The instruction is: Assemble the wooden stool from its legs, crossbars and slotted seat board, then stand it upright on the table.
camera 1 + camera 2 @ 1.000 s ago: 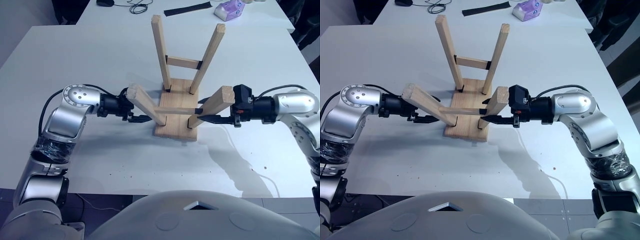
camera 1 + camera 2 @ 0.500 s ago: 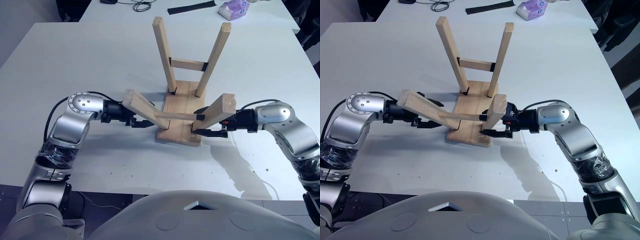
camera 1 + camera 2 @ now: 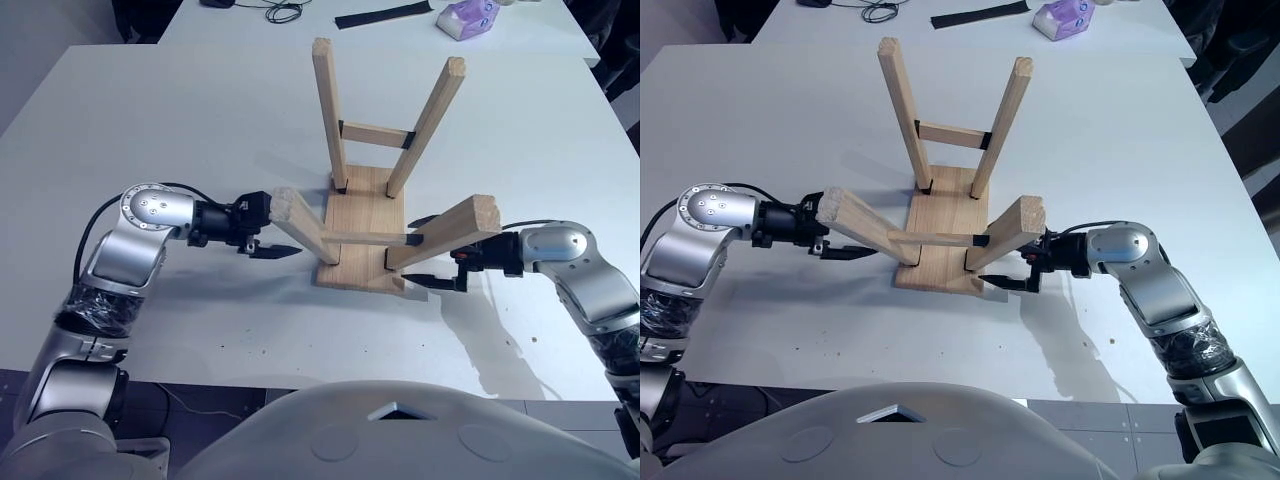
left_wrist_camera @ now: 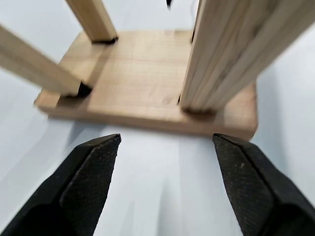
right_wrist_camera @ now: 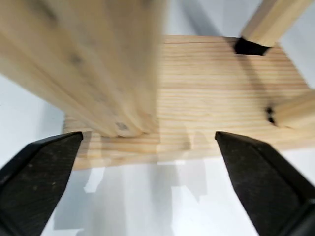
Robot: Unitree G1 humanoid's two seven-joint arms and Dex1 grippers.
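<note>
The left gripper (image 3: 271, 250) hung low over the table (image 3: 150, 120) with its fingers (image 4: 91, 172) spread wide and nothing between them. The near-left leg (image 3: 303, 224) leaned just past its tips, apart from them. In the left wrist view, a long edge of the seat board (image 4: 147, 88) lay straight ahead of the open jaws.

The stool rested upside down in front of both tools. Its seat board (image 3: 365, 205) lay flat on the table, and all four legs were seated in their slots and pointing up. One crossbar (image 3: 375, 134) joined the far pair of legs and another (image 3: 365, 238) joined the near pair.

The right gripper (image 3: 425, 281) sat at the opposite long edge of the board, under the near-right leg (image 3: 447, 228). It too was opened wide and empty, and its tips were near the wood but not on it.

The joining looked finished, so the step in hand was probably letting go and drawing back. The next move would call for each gripper to pull back from the stool, empty. To turn the stool over later, both arms would have to lift and rotate together so the slotted legs did not work loose.
</note>
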